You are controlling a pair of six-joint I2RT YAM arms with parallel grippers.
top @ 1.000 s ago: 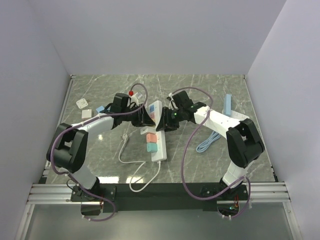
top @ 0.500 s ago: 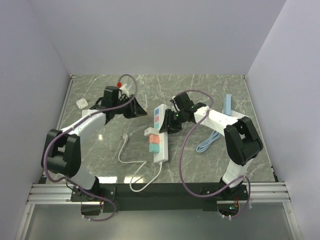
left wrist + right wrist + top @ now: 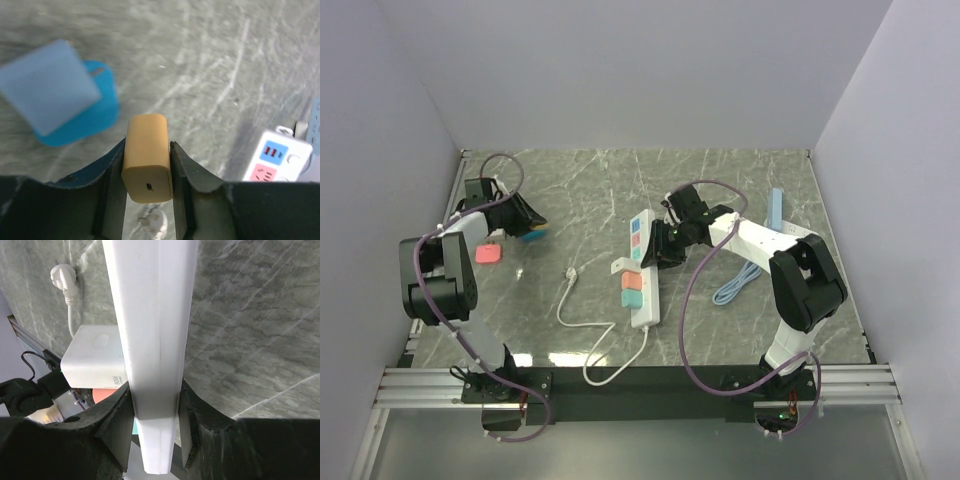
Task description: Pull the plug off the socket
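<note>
Two arms in shot, only one has moved.

Top cam: left gripper was right at the socket a sec ago. Now it's swung well off to the socket's left, out by the table edge, w/ a blue block just beside it. Right gripper keeps the same grip on the socket's right side, toward the far half. Socket lies mid-table, approx. where it was. A white charger sticks off its left side, and a pink piece and a teal piece sit on its near half.

Left wrist cam: jaws pinch a tan plug on both flanks, fingers tight against it, port end facing the cam. The plug is clear of the socket, which shows only as a corner far to the right. Blue block is ahead, blurred.

Right wrist cam: jaws are closed across the socket's width, pads touching both long edges. White charger is on the socket's left.

My read: the pull is done, plug out and socket pinned. What's left is prob. just setting the plug down somewhere clear of the blue block.
</note>
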